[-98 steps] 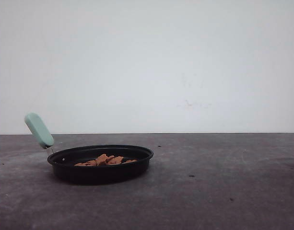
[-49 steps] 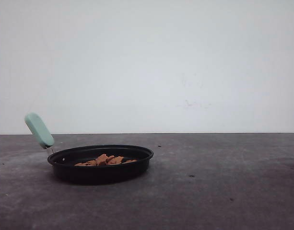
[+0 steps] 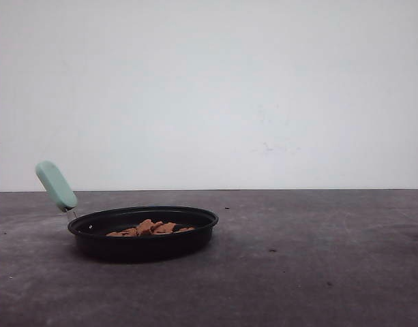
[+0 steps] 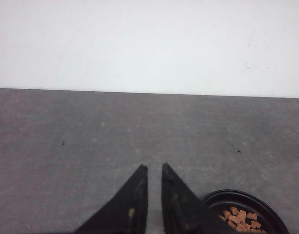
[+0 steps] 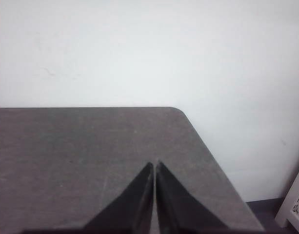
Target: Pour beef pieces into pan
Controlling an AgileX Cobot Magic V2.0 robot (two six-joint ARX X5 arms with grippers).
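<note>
Nothing has shifted across the last second of front-view frames: pan (image 3: 143,231) and contents sit where they did before, handle at the same angle.

Front view: pan rests flat on the dark grey table (image 3: 311,259), left of centre and toward the near side. Its pale mint-green handle (image 3: 56,185) rises up and away to the left on a thin metal stem. The beef pieces (image 3: 148,228) lie inside the pan, a low orange-brown heap just visible over the rim, all within the black wall. A plain white wall (image 3: 209,88) stands behind the table's far edge.

Left wrist view: left gripper (image 4: 153,168) is held above bare table, its two black fingers (image 4: 131,204) close together with a narrow gap between the tips, nothing between them. Pan edge with some beef pieces (image 4: 241,219) shows just beside the gripper, apart from it, not touched.

Right wrist view: right gripper (image 5: 154,165) has its fingers pressed nearly together, only a hairline slit between the tips, holding nothing. It hangs over bare table (image 5: 66,156) near a rounded table corner (image 5: 176,111), with the white wall beyond. A bit of pale furniture (image 5: 296,204) stands on the floor past the table edge; too little shows to tell what it is.
</note>
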